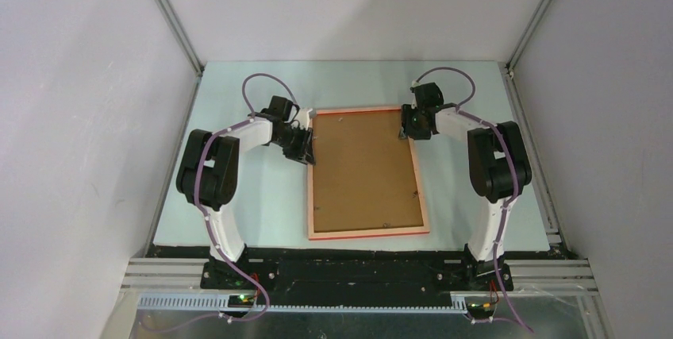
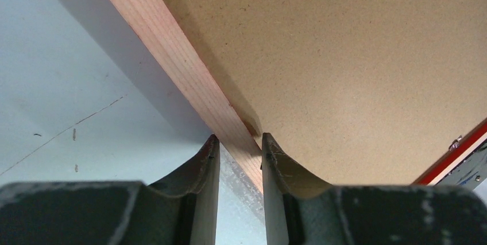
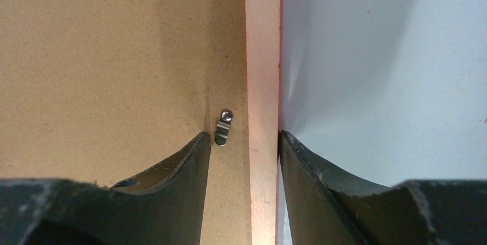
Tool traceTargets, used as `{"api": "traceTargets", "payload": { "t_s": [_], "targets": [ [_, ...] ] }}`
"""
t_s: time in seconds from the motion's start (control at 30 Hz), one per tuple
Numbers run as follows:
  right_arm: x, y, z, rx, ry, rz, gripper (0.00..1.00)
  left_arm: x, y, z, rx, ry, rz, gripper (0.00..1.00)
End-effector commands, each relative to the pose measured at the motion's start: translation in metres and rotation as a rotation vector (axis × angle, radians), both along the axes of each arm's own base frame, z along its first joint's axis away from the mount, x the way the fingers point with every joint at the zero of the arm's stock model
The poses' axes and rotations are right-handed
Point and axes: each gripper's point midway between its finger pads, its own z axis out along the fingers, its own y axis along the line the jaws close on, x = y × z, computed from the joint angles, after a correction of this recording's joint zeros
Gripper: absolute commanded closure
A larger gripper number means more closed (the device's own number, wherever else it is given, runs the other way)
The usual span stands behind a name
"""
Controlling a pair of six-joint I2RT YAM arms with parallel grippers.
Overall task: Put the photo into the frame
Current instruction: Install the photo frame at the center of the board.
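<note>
- My left end effector (image 1: 301, 151) sits at the left long rail of the frame (image 1: 367, 233), a little beyond the rail's middle.
- In the left wrist view its two fingers (image 2: 209, 162) are narrow, one on each face of that pale wood rail. The outer finger is on the worktop (image 1: 254, 204) side and the inner one on the board side. Both press against the wood, so I am gripping the frame here.
- The frame lies back-up in the middle of the worktop, between my two arms. Its long sides run from the near edge toward the far edge, and it is turned slightly askew. Its near rail lies close to the worktop's near edge.
- A plain brown backing board (image 1: 365, 168) fills the frame's opening.
- A small metal tab (image 3: 223, 127) lies on the board just beside the right rail.
- My right end effector (image 1: 414, 129) is at the right long rail, near the frame's far-right corner.
- Its fingers straddle the rail at a middling width. The outer finger (image 3: 298, 159) meets the red edge. The inner one stands over the board, a gap away from the wood, so the rail is not clamped.
</note>
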Motion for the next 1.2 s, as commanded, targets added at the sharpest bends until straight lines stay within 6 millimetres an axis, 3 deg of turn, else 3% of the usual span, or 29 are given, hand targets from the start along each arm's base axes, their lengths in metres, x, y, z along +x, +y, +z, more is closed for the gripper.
{"api": "traceTargets", "payload": {
  "t_s": [0.0,0.57,0.93,1.17],
  "targets": [
    [0.0122,0.0145,-0.0004,0.039,-0.010,0.017,0.50,-0.0419,-0.0055,-0.0151,-0.001,0.118,-0.091,1.00],
    [0.0172,0.0136,-0.0047,0.028,0.018,-0.001,0.49,-0.0432,-0.0053,-0.0174,0.001,0.122,-0.096,1.00],
    [0.0187,0.0097,-0.0047,0.029,0.020,0.000,0.65,-0.0432,-0.0046,-0.0177,0.007,0.121,-0.096,1.00],
    [0.0175,0.0128,-0.0025,0.041,0.019,0.018,0.64,-0.0429,-0.0047,-0.0170,0.007,0.117,-0.098,1.00]
  ]
}}
